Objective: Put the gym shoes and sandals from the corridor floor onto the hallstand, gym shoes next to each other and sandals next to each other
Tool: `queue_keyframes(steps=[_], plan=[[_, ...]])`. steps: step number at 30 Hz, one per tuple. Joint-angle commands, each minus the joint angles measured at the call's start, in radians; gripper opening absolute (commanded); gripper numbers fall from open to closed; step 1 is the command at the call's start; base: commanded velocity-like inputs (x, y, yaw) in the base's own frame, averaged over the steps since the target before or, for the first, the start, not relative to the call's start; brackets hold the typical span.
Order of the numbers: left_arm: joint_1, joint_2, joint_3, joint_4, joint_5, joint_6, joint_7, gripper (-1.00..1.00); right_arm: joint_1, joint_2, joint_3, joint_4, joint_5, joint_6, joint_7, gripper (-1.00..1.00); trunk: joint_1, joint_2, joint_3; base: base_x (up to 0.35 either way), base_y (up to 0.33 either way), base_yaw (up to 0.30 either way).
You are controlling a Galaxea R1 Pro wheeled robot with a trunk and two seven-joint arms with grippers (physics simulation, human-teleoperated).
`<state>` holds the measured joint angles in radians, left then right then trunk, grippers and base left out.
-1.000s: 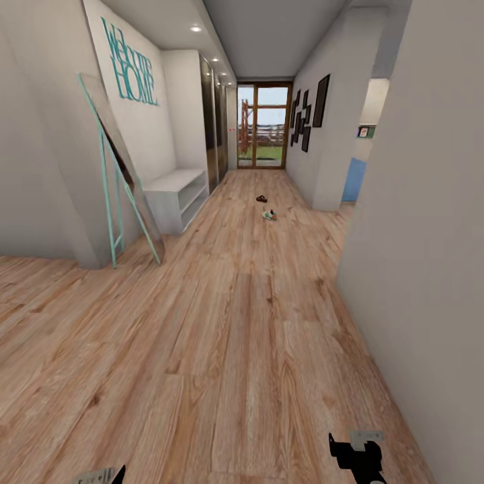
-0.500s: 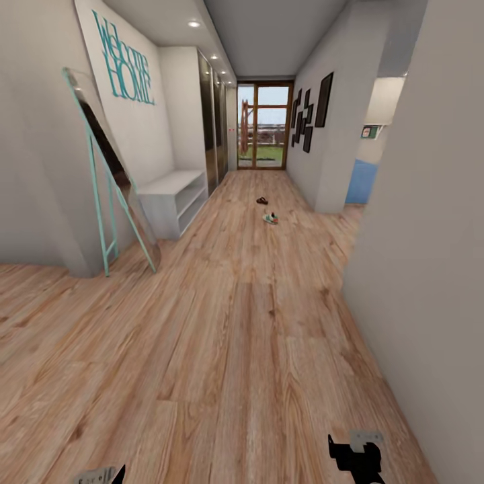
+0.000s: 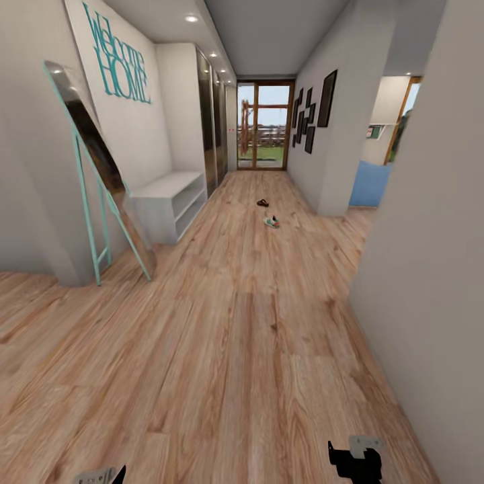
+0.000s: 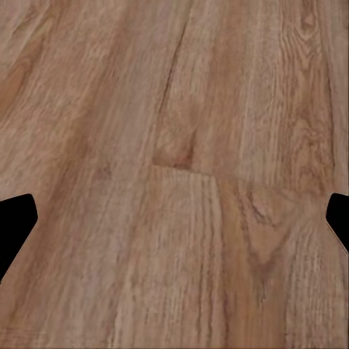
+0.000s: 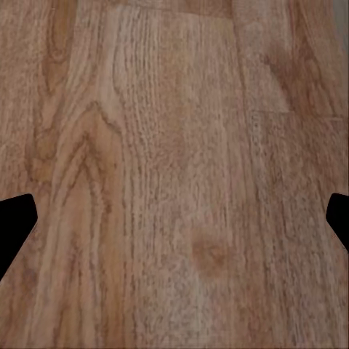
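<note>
Far down the corridor floor (image 3: 242, 349) lies a small white and teal gym shoe (image 3: 271, 221). A dark-brown sandal (image 3: 263, 203) lies a little beyond it. Both are too small to tell single from pair. The white hallstand (image 3: 168, 202) stands against the left wall, its bench top and lower shelves bare. My left gripper (image 3: 101, 476) and right gripper (image 3: 356, 460) hang low at the near edge of the head view, far from the shoes. In the wrist views, the left gripper (image 4: 174, 225) and right gripper (image 5: 174, 225) are open over bare planks.
A teal-framed mirror (image 3: 94, 181) leans on the left wall before the hallstand. A grey wall (image 3: 430, 269) runs close along my right, with a doorway (image 3: 386, 154) past it. A glass door (image 3: 263, 126) ends the corridor. Dark cabinets (image 3: 214, 128) follow the hallstand.
The whole head view has shifted as the camera advances along the corridor: the mirror slides left and the right doorway opens up. Shoes and grippers keep their places.
</note>
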<state>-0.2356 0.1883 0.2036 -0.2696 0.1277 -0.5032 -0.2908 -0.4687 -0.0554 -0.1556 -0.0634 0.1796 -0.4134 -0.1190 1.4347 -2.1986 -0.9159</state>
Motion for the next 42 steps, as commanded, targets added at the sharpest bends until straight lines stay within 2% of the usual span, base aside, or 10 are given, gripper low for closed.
queue_keyframes(steps=[1, 42], plan=[[-0.001, 0.000, 0.002, 0.001, 0.010, 0.000, -0.010, 1.00, -0.001, 0.000, -0.007, 0.001, 0.010, -0.003, -0.004, 1.00, 0.000, 0.000, -0.001, 0.338, 0.000, 0.000], [-0.001, 0.000, 0.002, 0.001, 0.010, 0.000, -0.010, 1.00, 0.001, 0.001, -0.009, -0.006, 0.005, -0.004, -0.005, 1.00, 0.000, 0.000, -0.001, 0.337, 0.000, 0.000]])
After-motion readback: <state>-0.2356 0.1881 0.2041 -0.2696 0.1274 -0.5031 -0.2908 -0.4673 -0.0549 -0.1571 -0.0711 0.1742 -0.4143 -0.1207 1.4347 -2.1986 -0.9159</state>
